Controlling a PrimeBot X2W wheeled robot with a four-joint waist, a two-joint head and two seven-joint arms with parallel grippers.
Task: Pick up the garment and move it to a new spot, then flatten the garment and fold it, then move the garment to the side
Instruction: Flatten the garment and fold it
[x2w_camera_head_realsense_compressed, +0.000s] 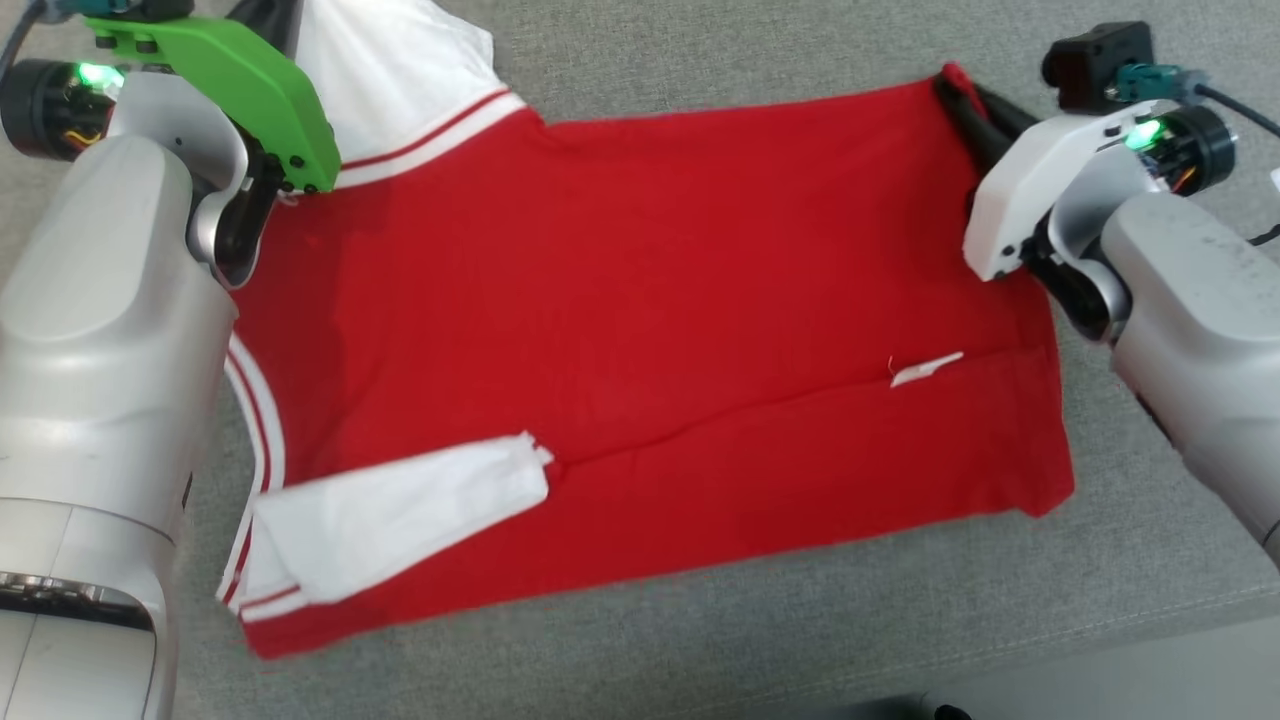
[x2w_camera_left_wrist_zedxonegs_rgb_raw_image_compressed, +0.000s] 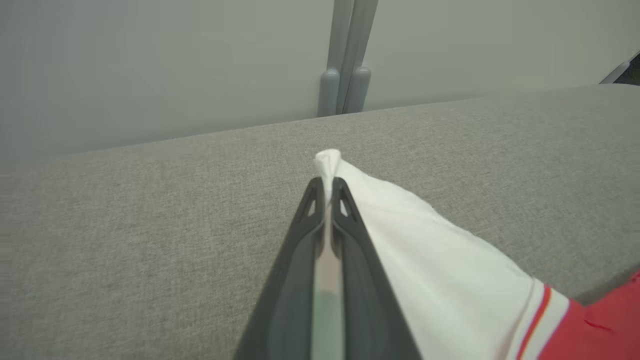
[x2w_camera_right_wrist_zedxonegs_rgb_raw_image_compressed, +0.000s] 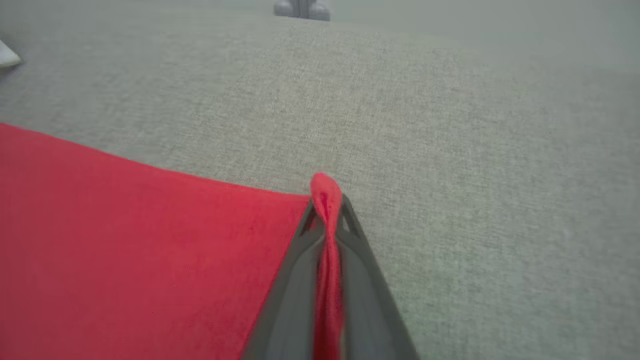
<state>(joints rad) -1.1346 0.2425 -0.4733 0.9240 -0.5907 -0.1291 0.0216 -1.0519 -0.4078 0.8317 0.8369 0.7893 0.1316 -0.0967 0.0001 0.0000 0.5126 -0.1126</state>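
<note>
**A:** Any writing on the red shirt?

**B:** A small white tag by the hem, too small to read.

**A:** Where does it lie?

**B:** Spread flat on the grey fabric surface, with the near sleeve folded over the red body. Bare fabric runs beyond it to a pale wall. The surface's front edge passes near the shirt's right corner.

**A:** And the arms?

**B:** One forearm on each side, fingers low and pointing away. The left gripper is clamped on the far sleeve at its tip — the right gripper is pinched tight on the hem corner.
</note>
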